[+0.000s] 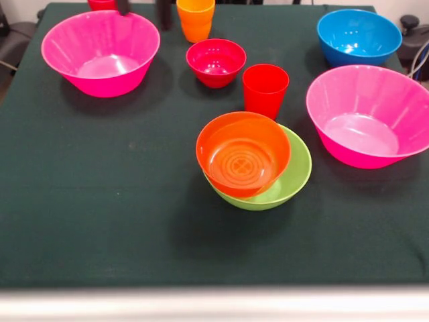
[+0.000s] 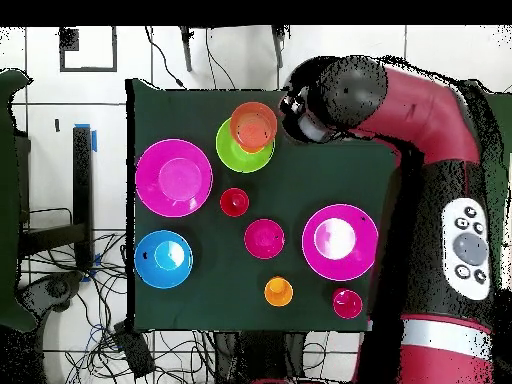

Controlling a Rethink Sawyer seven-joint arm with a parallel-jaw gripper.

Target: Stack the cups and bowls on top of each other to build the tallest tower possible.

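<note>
Gripper is open and empty: only dark tips (image 1: 125, 7) show at the front view's top edge, drawn well back. Nearest stand the orange and green bowls. There, the orange bowl (image 1: 242, 153) sits tilted in the green bowl (image 1: 295, 176), probably propped on something hidden. No writing is readable.

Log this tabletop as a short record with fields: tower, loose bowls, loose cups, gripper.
tower: orange bowl sits tilted and off-centre in the lime-green bowl
loose bowls: two hot-pink, one blue, one small crimson
loose cups: two red cups, orange cup, all upright
gripper: open and empty
</note>
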